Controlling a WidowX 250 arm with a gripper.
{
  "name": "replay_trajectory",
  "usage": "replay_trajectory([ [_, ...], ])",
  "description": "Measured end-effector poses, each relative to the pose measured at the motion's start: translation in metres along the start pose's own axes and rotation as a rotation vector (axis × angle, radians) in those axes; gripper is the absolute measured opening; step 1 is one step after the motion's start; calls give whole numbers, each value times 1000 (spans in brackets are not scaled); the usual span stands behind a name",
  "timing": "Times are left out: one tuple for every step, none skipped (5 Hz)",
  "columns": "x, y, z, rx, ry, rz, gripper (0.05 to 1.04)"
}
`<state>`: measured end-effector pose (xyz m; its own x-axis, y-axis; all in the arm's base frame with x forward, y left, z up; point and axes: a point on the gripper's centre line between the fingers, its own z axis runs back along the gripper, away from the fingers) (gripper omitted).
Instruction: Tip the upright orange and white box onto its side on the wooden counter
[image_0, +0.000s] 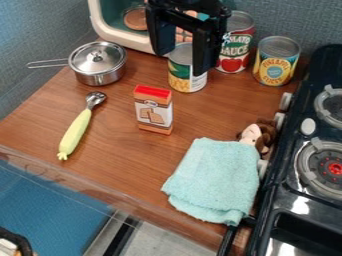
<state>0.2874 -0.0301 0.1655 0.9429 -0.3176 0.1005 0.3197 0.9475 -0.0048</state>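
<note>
Hanging at upper centre: black gripper (180, 64), jaws wide apart | Nearest item: corn can (185, 81), upper centre, seen partly behind the jaws | Cracker box (153, 111): upright, mid-frame | Folded teal cloth (217, 180): lower right

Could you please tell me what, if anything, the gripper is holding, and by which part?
The gripper appears to hold nothing: its fingers are spread apart, partly overlapping the view of the green-and-yellow can.

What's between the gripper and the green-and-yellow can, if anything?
Nothing visible. The open gripper hangs at the green-and-yellow can; the red-labelled can stands close behind to the side, not between them.
</note>
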Motion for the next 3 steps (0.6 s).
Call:
replay_trajectory([
  [-1, 0, -7, -10, 28, -9, 999],
  [-11, 8, -5, -57, 70, -156, 999],
  [-10, 17, 1, -128, 123, -348, 999],
])
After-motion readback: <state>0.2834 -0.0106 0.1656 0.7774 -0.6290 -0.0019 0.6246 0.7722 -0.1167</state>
